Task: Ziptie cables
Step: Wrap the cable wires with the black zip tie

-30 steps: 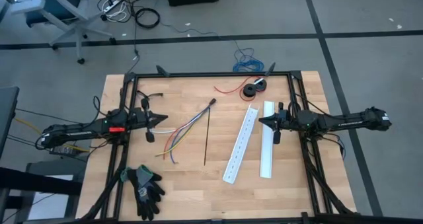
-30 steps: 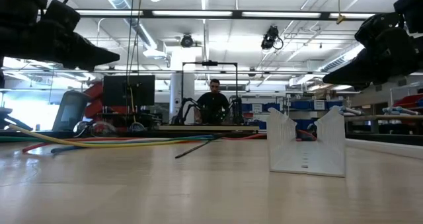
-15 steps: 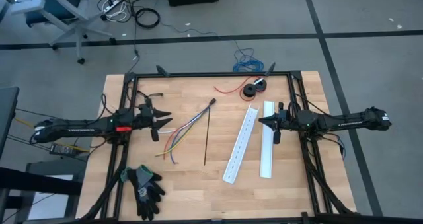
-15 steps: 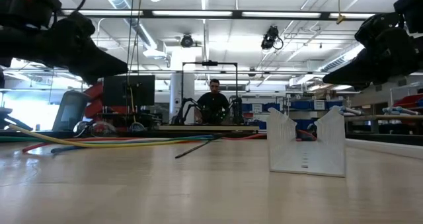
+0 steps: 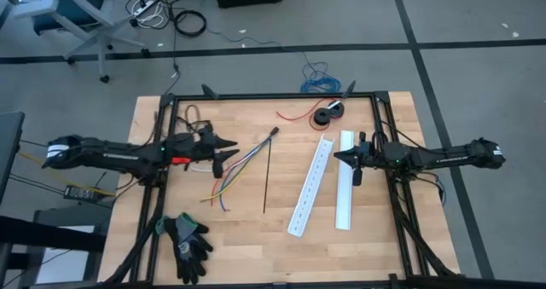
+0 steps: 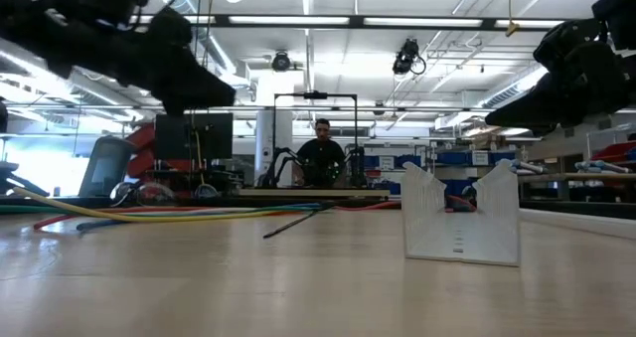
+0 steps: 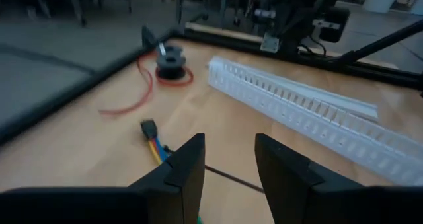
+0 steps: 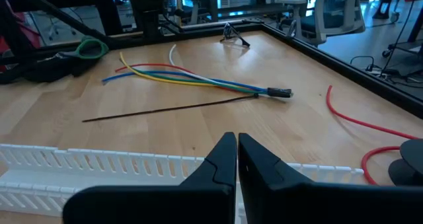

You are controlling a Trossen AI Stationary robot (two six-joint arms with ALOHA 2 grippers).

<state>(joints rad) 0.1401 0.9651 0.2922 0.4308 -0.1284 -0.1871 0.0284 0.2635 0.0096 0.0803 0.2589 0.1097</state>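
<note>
Left tool (image 5: 229, 153) is over the bench (image 5: 256, 229), above the loose ends of the cables (image 5: 243, 164), not touching them. Fingers (image 7: 185, 168) parted with a clear gap, nothing between them: released. In the left wrist view the cables' dark end (image 7: 149, 127) shows just ahead of the fingers, on the wood.

Cables lie flat on the bench, left of centre. Wires fan out toward the left arm; dark end (image 5: 274, 132) points toward the far edge. Right wrist view shows them (image 8: 192, 77) as yellow, red, white and blue strands joined at the dark plug.

Black ziptie (image 5: 266, 178) lies straight on the bench just right of the cables, its far tip close to the dark end. Cannot tell if they touch.

Right tool (image 5: 339, 157) hangs over the white slotted duct and the plain white strip, fingers (image 8: 221, 161) pressed together, clenched on nothing.

Red wire with black spool (image 5: 326, 115) sits near the far edge, well apart from the cables. Blue wire coil (image 5: 317, 83) is on the floor past that edge. Gloves (image 5: 188, 242) at the near left corner.

Low view: a person (image 6: 323, 156) sits in the room beyond the bench.
</note>
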